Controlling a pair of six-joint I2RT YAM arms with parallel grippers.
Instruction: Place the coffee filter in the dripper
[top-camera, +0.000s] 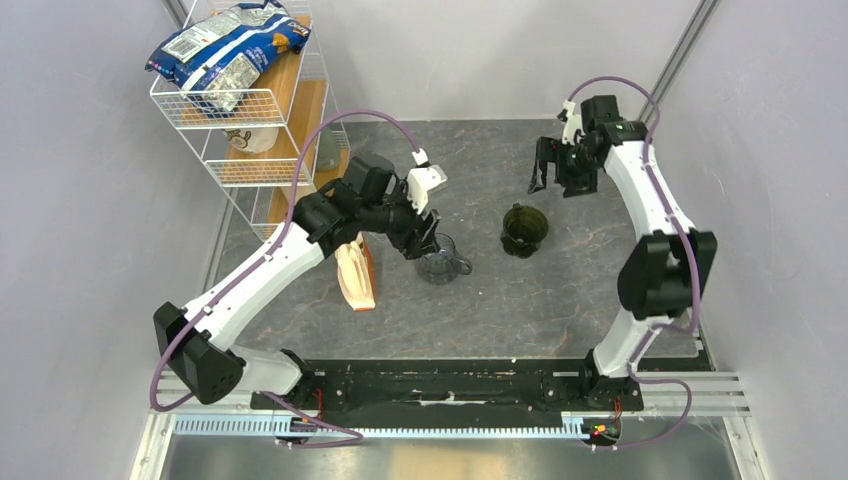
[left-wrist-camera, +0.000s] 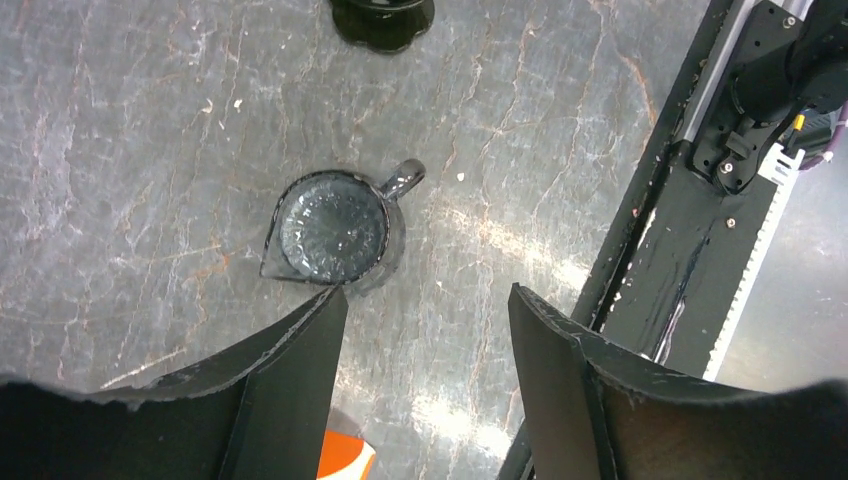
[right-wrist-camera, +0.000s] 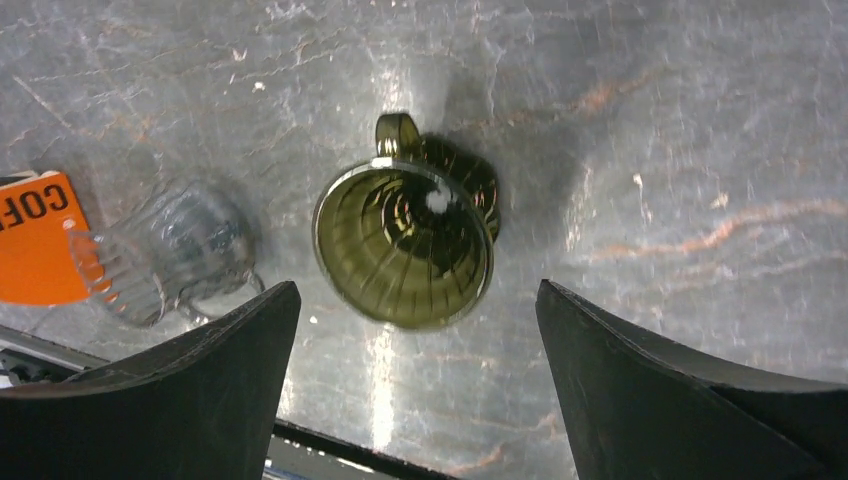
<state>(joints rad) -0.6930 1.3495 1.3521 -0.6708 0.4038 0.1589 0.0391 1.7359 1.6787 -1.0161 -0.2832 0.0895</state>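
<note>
The dark olive dripper (top-camera: 523, 230) stands upright on the grey table, empty; in the right wrist view (right-wrist-camera: 405, 245) its handle points away. My right gripper (top-camera: 562, 180) (right-wrist-camera: 418, 290) is open and empty, hovering beyond and to the right of the dripper. My left gripper (top-camera: 425, 240) (left-wrist-camera: 428, 295) is open and empty, high above the table, well clear of the clear glass cup (top-camera: 441, 264) (left-wrist-camera: 335, 228). The tan, orange-edged filter packet (top-camera: 357, 275) stands left of the cup, under my left arm. No loose white coffee filter shows in any view.
A white wire rack (top-camera: 240, 100) with blue snack bags stands at the back left. The black base rail (top-camera: 450, 385) runs along the near edge. The dripper's base shows at the top of the left wrist view (left-wrist-camera: 383, 18).
</note>
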